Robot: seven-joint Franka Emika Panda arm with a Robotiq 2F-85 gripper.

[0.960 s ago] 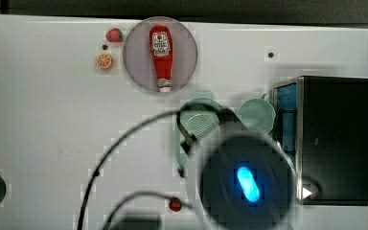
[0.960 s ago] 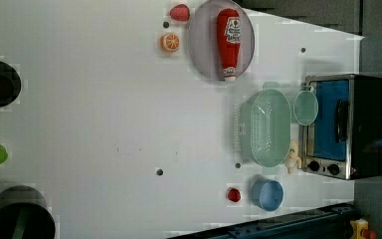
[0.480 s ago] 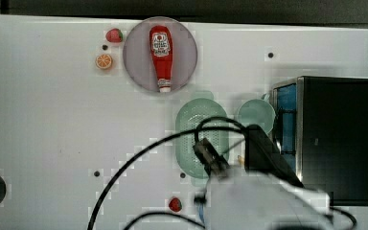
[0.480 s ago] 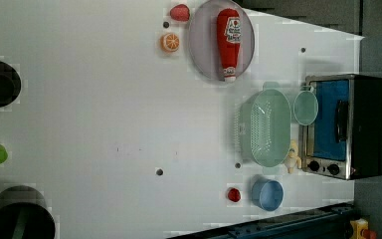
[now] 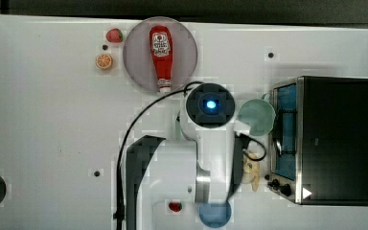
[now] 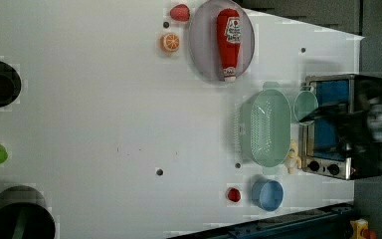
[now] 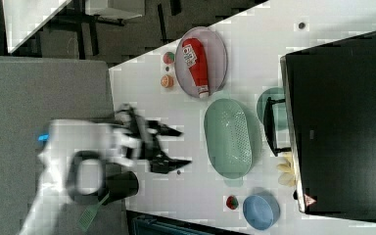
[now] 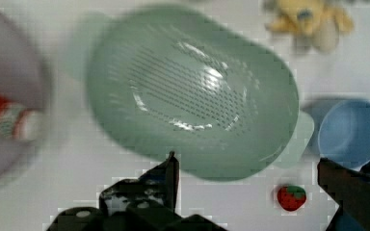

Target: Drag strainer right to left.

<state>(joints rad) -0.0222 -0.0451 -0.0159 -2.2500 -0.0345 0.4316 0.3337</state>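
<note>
The strainer (image 6: 266,128) is a pale mint-green oval basket with a perforated centre, lying on the white table next to the toaster oven. In the right view the strainer (image 7: 228,137) is in full sight, and my gripper (image 7: 182,147) hangs open in the air at the right view's left of it, holding nothing. In the wrist view the strainer (image 8: 192,91) lies below and apart from my open gripper (image 8: 245,161), whose dark fingertips (image 8: 171,168) stand wide. In the top view my arm (image 5: 211,105) covers most of the strainer.
A mint-green cup (image 6: 306,105) stands between the strainer and the toaster oven (image 6: 343,127). A blue bowl (image 6: 267,194) and a toy strawberry (image 6: 234,194) lie beside the strainer. A ketchup bottle (image 6: 229,42) rests on a grey plate (image 6: 201,55). The table (image 6: 104,124) stretches bare across much of the left view's left.
In the top view my arm has swung from the lower right to over the strainer. The strainer has stayed in place.
</note>
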